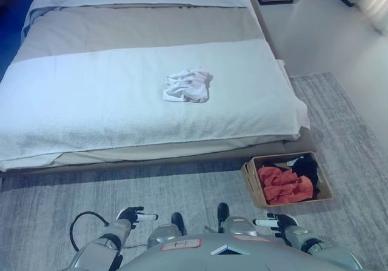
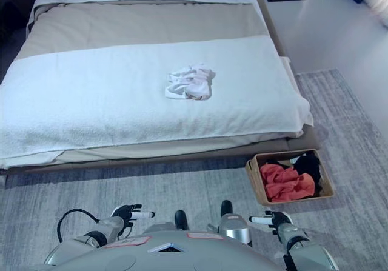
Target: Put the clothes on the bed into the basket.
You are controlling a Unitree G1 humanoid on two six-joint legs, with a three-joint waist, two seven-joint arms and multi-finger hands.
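Crumpled white garment (image 1: 188, 86) lies mid-bed, well apart from the brown woven basket (image 1: 251, 182) already holding red and black clothes. Left hand (image 1: 134, 214) and right hand (image 1: 276, 222) hang low, fingers relaxed, holding nothing. Step close first, then gather the whole bundle.

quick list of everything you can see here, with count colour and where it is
bed: 1, white cover with a beige band, upper left
white clothes: 1 crumpled pile, middle of bed
basket: 1, brown, on the rug by the bed's near right corner
red garment: 1, in the basket
black garment: 1, in the basket, far right side
rug: 1, grey, under the basket
left robot hand: 1, dark, bottom left, holding nothing
right robot hand: 1, dark, bottom right, holding nothing
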